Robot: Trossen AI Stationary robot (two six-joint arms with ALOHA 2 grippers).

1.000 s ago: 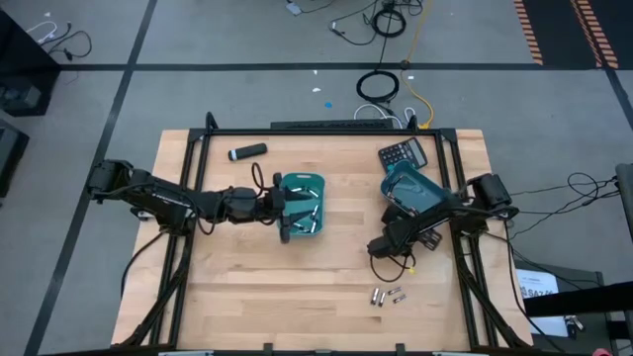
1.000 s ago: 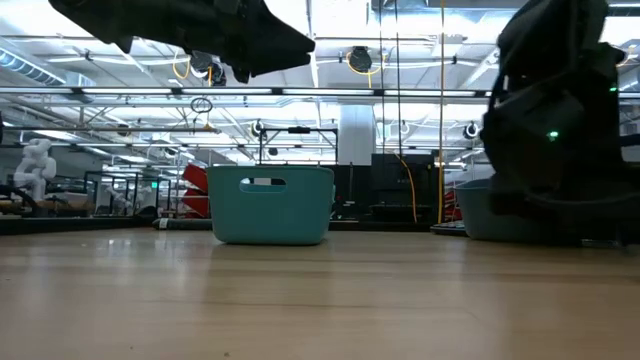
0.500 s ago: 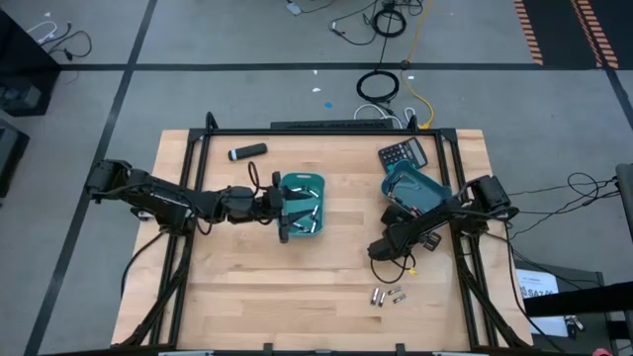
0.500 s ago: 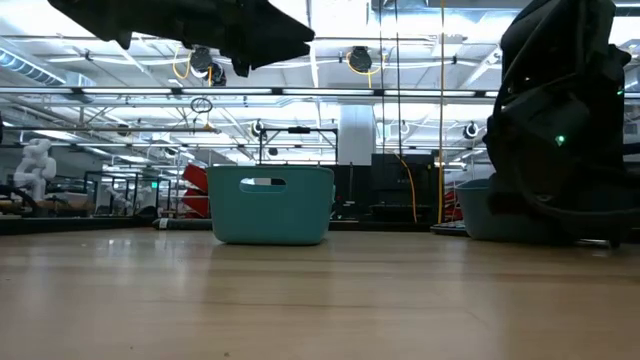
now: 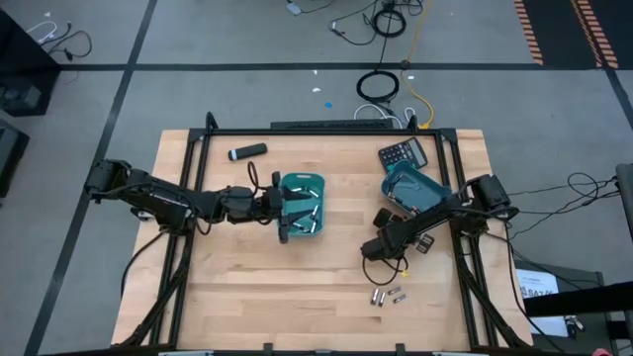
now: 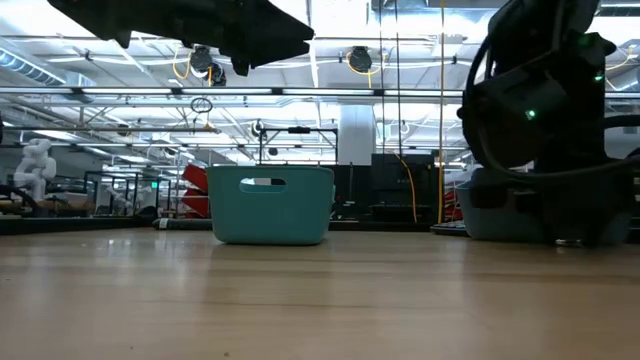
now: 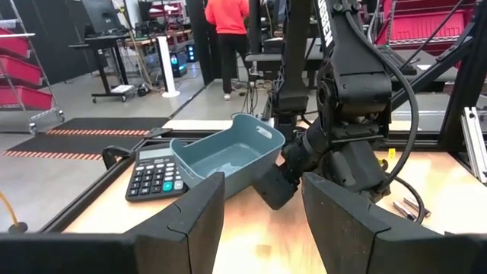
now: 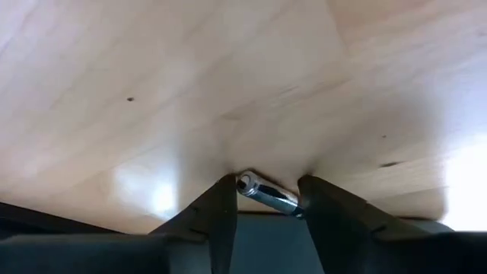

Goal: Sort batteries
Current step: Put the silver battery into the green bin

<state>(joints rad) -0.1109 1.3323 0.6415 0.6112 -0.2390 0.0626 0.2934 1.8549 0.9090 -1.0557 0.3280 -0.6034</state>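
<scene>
Several batteries point(image 5: 305, 210) lie in the teal bin point(image 5: 318, 182) at the table's middle. My left gripper point(image 5: 288, 214) hangs level over that bin's left rim, open and empty, its fingers point(image 7: 198, 213) wide apart. A second teal bin point(image 5: 415, 190) stands tilted at the right. In front of it my right gripper point(image 5: 372, 249) points steeply down at the table, and a silvery battery point(image 8: 266, 195) spans the gap between its fingers. A few loose batteries point(image 5: 387, 296) lie near the front edge. My right gripper has the silvery battery between its two fingertips point(image 8: 221, 202), coming from above and slanting down. The battery lies crosswise in the gap, with its capped end point(image 8: 246, 183) at one finger and its other end at the other. Whether it is clear of the table I cannot tell.
A dark calculator point(image 5: 403, 153) lies behind the right bin, by the far edge. A black cylinder with a white tip point(image 5: 247, 151) lies at the far left. Bare wood stretches along the table's near left. Beyond the table a person point(image 7: 228, 23) stands in the room.
My right arm has shifted a little toward the table's left, its gripper staying low over the wood.
</scene>
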